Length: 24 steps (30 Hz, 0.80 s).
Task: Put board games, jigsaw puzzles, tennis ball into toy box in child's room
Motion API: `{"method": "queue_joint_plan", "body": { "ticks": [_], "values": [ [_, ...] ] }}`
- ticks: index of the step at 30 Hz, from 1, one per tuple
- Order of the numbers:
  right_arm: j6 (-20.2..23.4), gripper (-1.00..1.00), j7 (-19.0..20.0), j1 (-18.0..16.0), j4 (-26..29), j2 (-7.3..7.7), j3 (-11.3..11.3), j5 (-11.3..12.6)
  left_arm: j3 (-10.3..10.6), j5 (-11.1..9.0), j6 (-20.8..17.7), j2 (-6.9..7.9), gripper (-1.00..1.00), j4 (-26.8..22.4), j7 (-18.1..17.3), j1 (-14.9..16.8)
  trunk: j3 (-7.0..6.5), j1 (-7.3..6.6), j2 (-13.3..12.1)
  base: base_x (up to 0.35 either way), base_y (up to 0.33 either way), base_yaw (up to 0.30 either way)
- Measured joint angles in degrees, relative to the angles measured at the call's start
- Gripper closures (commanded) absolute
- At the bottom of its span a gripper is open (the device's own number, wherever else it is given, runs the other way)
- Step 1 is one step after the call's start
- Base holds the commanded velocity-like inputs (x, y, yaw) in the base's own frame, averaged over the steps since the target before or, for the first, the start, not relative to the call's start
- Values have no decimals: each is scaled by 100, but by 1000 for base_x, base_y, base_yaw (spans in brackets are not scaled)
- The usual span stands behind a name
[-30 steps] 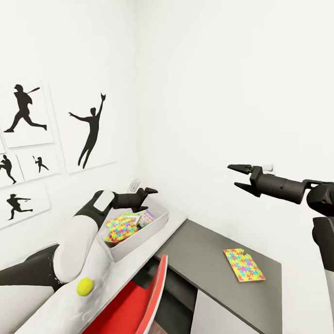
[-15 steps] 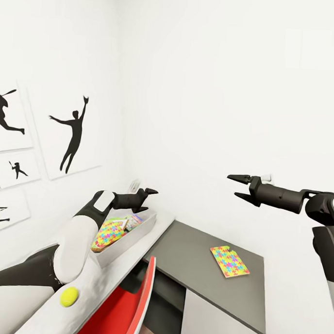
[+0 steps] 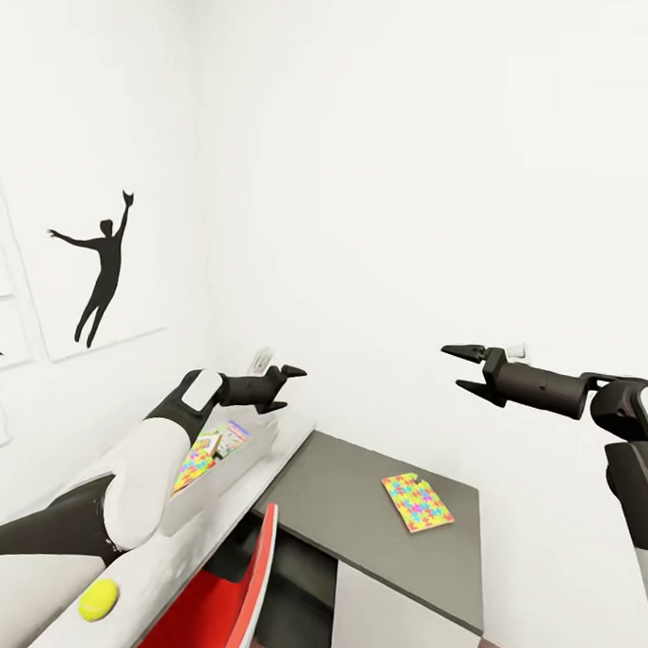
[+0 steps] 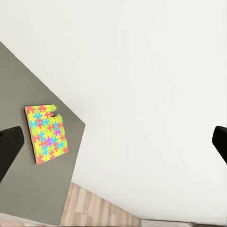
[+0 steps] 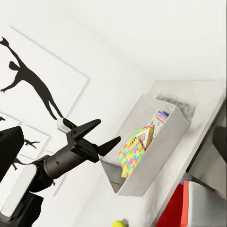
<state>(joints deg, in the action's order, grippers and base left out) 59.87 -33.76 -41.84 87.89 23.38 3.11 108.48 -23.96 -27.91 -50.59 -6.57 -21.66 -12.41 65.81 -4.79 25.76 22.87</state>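
Toy box [image 3: 225, 463], a grey bin, sits on the white bench [image 3: 177, 567] against the wall, holding a jigsaw puzzle [image 3: 196, 458] on edge and printed board games [image 3: 232, 435] behind it. Nearest the camera, the tennis ball [image 3: 98, 599] lies on the bench top close to its front edge, beside a red chair [image 3: 227, 607]. The left tool [image 3: 285, 389] hangs above the far end of the box, its fingers spread and holding nothing. To the right, on the lower dark grey cabinet [image 3: 372, 524], a second jigsaw puzzle [image 3: 416, 501] lies flat, well apart from the box. The right tool [image 3: 464, 369] hovers high above that cabinet, its fingers also spread and empty. On the wall behind hangs a black athlete-silhouette picture [image 3: 95, 267].
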Motion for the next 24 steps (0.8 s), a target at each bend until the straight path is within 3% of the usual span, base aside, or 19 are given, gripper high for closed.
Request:
{"method": "queue_joint_plan", "body": {
  "ticks": [14, 24],
  "values": [
    [0, -100, -9, 3, -174, -2, -12, -85, 0, 0, -9, 3, -100, 0, 1, -13, -105, -1, 1, -102, 0, -205],
    [0, -100, -10, 3, -324, -9, -10, -97, 1, 0, -7, 3, -100, -1, 1, -18, -95, 0, 0, -3, 0, -44]
  ]
}}
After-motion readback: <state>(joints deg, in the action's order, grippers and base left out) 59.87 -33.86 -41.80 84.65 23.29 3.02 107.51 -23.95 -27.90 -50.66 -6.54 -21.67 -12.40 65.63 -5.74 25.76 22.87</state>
